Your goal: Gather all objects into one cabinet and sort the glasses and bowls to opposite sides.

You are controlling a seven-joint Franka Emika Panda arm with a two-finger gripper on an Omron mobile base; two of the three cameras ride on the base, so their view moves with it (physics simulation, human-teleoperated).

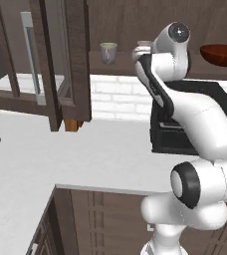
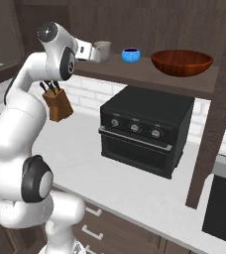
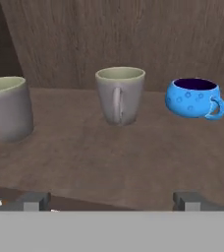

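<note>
On the dark wooden shelf of the cabinet [image 2: 149, 75] stand two pale grey-beige glasses [image 3: 120, 96] [image 3: 6, 109], a bright blue handled cup [image 3: 195, 98] and a wide red-brown bowl [image 2: 182, 62]. My gripper [image 3: 111, 201] is open and holds nothing. It hovers at the shelf's front edge, pointing at the middle glass [image 2: 103, 49], with the cup [image 2: 131, 54] to its right. In the left base view one glass [image 1: 108, 52] stands left of my arm and the bowl [image 1: 222, 54] shows at the far right. The glass-paned cabinet door [image 1: 60, 60] with its grey bar handle [image 1: 30, 55] hangs open at the left.
A black toaster oven [image 2: 144, 129] stands on the pale counter [image 1: 85, 149] under the shelf. Beside my arm is a wooden knife block [image 2: 58, 106]. A dark cabinet post [image 2: 209, 129] rises at the right, and the open door juts out over the counter's left part.
</note>
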